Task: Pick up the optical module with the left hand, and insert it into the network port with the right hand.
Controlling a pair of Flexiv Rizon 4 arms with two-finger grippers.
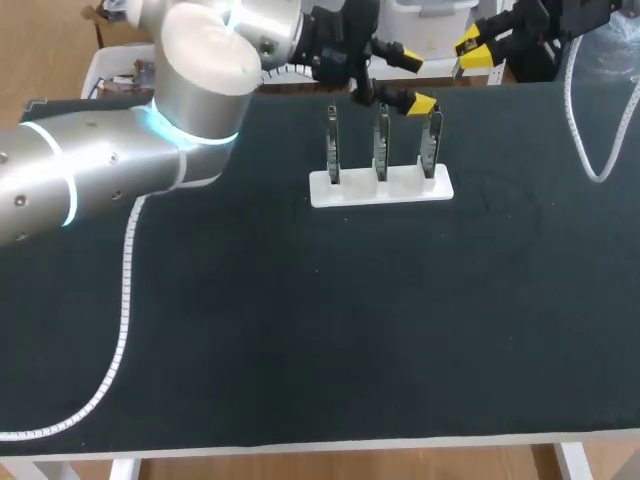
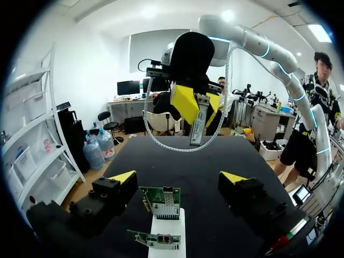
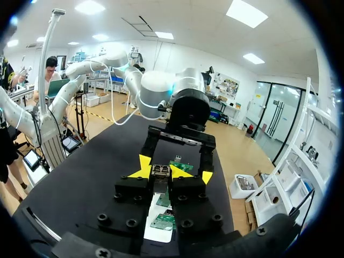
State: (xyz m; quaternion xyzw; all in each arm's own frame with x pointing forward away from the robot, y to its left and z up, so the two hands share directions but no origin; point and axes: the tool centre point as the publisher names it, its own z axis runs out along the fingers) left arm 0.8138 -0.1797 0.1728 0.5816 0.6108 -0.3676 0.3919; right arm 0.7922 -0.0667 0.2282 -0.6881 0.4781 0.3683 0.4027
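Black cloth counter (image 1: 300, 350). White plastic holder (image 1: 380, 187) near its far edge, carrying three upright green circuit boards (image 1: 381, 145). Above them, left pincer (image 1: 413, 80), fingers spread (nothing held). Over the far edge, right pincer (image 3: 175, 173) clamps the slim metal optical module (image 2: 198, 124).

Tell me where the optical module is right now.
In the left wrist view the optical module is clamped between the right gripper's yellow fingers, in the air ahead of the open left gripper and beyond the white holder of circuit boards.
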